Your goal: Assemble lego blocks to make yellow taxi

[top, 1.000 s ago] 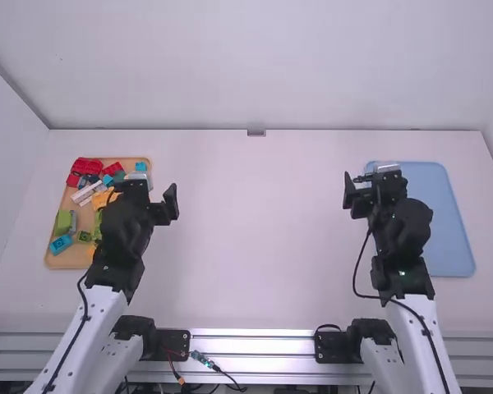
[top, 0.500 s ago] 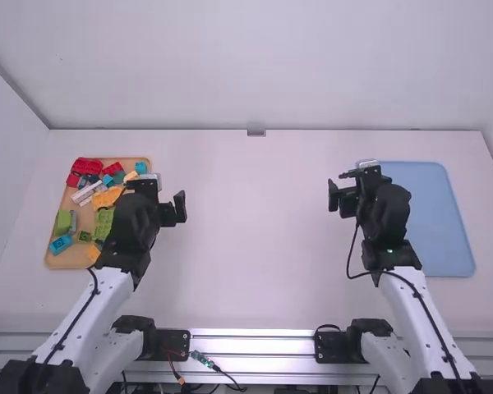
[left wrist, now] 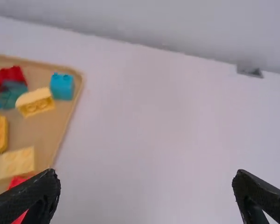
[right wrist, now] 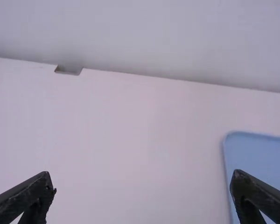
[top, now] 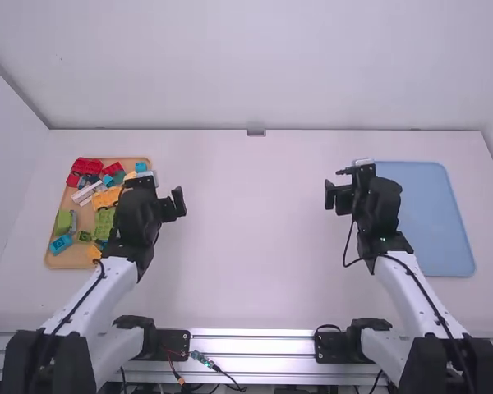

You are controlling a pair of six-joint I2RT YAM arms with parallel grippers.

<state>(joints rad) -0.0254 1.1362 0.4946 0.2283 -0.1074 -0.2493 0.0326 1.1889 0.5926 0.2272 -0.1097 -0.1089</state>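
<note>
Wooden tray (top: 62,258) partly hidden by the left arm (top: 134,220), blue tray (top: 437,226) partly behind the right arm (top: 380,203), blurred turquoise block (left wrist: 62,87) in the left wrist view, red block (left wrist: 9,76) cut off by its edge

The two black fingers (right wrist: 25,196) of the right gripper (top: 338,199) are being held wide apart above the white table (right wrist: 130,140). The blue tray (right wrist: 261,154) is being partly covered by one finger. At the table's far edge, a small grey piece (right wrist: 68,70) is being seen before the pale wall (right wrist: 154,37).
</note>
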